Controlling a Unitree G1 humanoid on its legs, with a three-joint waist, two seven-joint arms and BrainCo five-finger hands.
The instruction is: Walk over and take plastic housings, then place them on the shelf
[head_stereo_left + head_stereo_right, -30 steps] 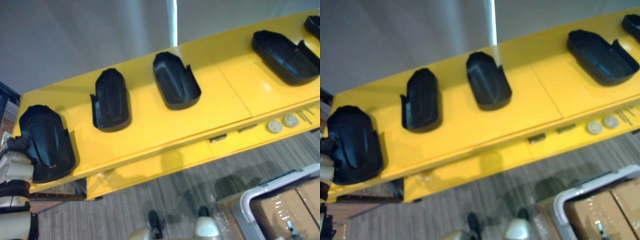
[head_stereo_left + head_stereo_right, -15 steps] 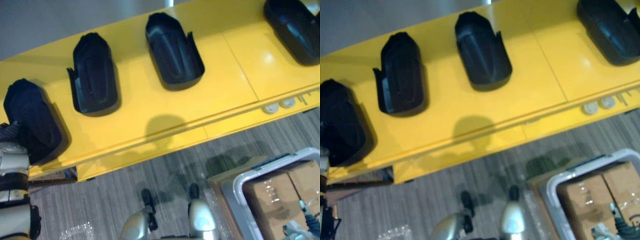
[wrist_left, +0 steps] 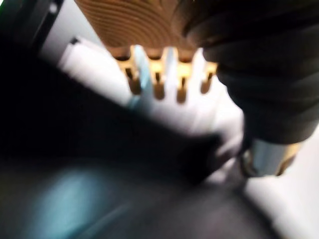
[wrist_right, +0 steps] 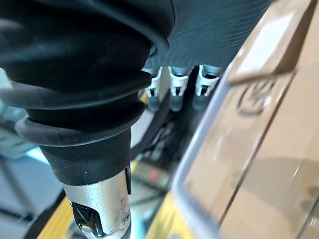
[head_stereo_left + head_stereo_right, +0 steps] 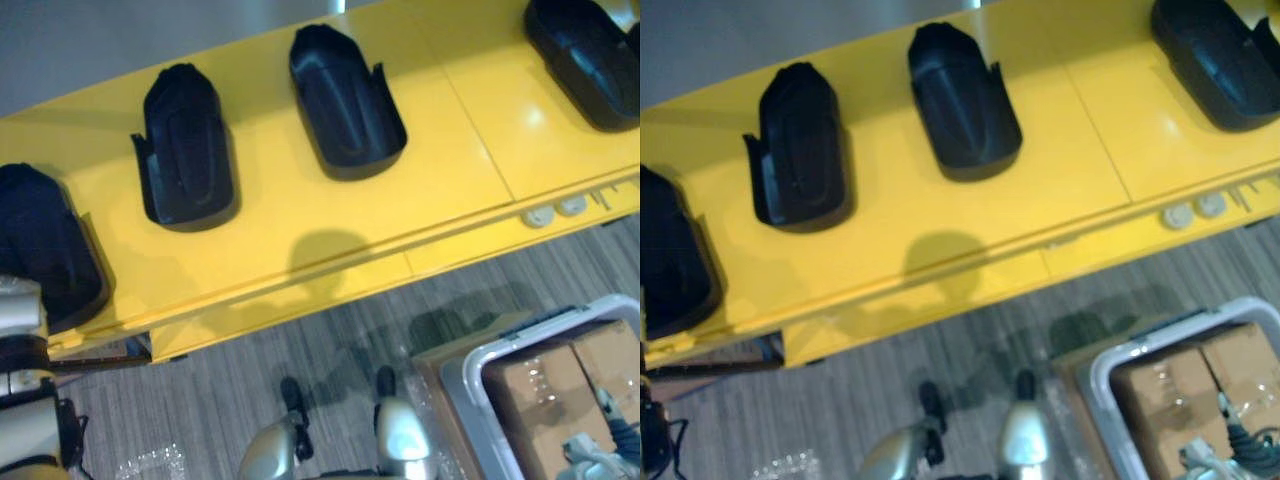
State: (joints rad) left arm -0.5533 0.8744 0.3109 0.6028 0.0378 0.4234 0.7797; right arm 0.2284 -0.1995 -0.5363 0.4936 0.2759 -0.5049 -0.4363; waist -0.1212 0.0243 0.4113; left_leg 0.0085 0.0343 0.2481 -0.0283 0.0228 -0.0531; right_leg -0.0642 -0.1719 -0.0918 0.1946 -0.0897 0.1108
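Four black moulded plastic housings [image 5: 345, 100] lie in a row along the glossy yellow shelf [image 5: 300, 215]. The left hand [image 3: 164, 74] is at the leftmost housing [image 5: 45, 250], at the shelf's left end, but blur hides its grip. The right hand [image 4: 172, 92] hangs on the shelf's near side, beside a grey-rimmed bin [image 5: 470, 365] of cardboard boxes [image 5: 545, 385]; it is open and empty.

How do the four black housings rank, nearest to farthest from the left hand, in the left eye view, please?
1. Leftmost housing, beside the left hand.
2. Second housing, left of centre.
3. Third housing, centre.
4. Rightmost housing, far right.
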